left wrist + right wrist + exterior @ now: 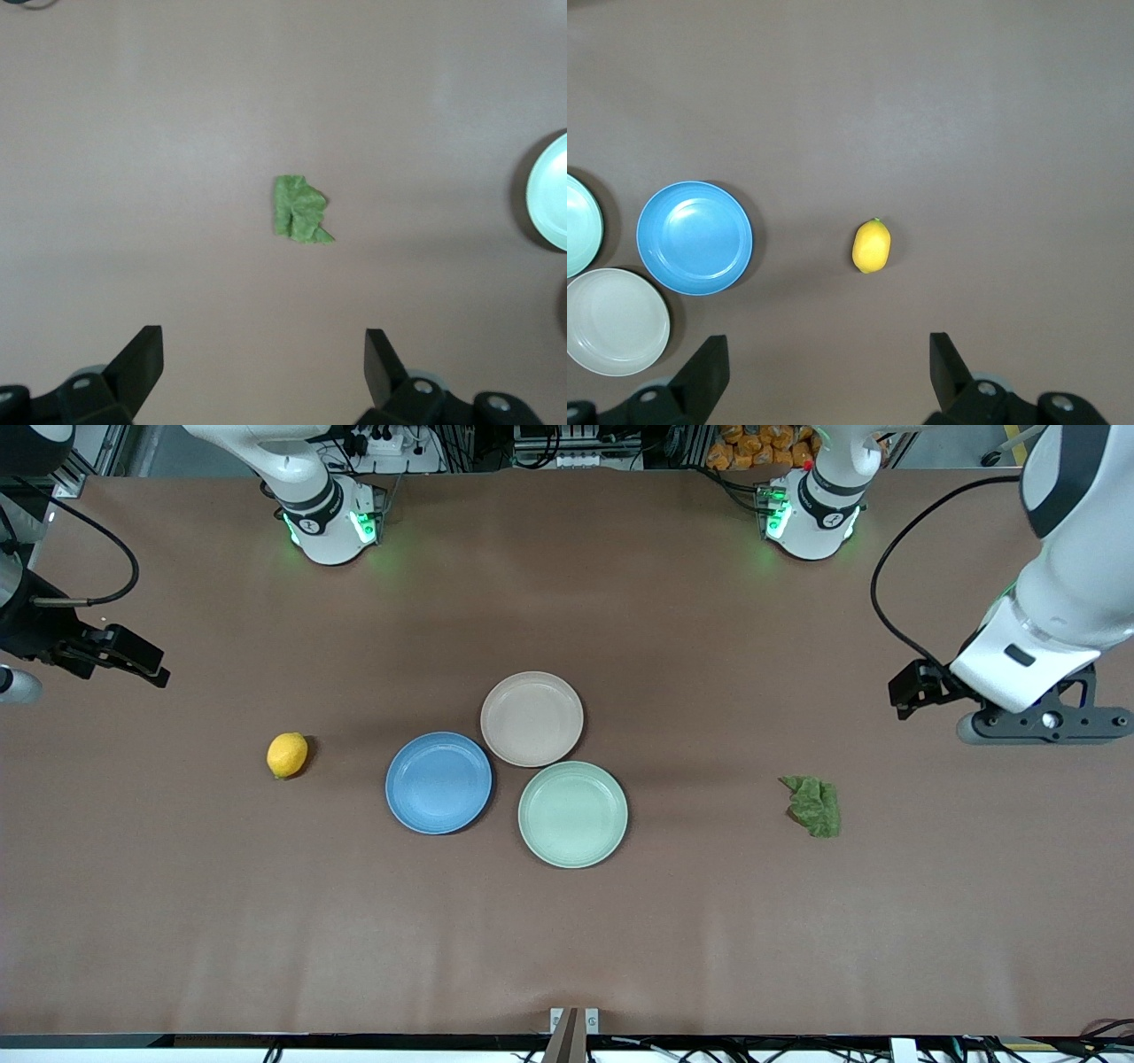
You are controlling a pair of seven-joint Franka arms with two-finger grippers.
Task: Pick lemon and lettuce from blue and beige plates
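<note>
The yellow lemon (287, 755) lies on the bare table toward the right arm's end, apart from the blue plate (438, 782). The wrinkled green lettuce (813, 806) lies on the table toward the left arm's end. The blue plate and the beige plate (532, 718) sit mid-table, touching, with nothing on them. My left gripper (263, 341) hangs open over bare table short of the lettuce (301, 210). My right gripper (828, 350) hangs open over bare table short of the lemon (871, 246). Nothing is between either pair of fingers.
A pale mint-green plate (572, 813), also bare, sits against the beige plate, nearer to the front camera. Both arm bases stand along the table's back edge. Brown tabletop stretches around the plates, the lemon and the lettuce.
</note>
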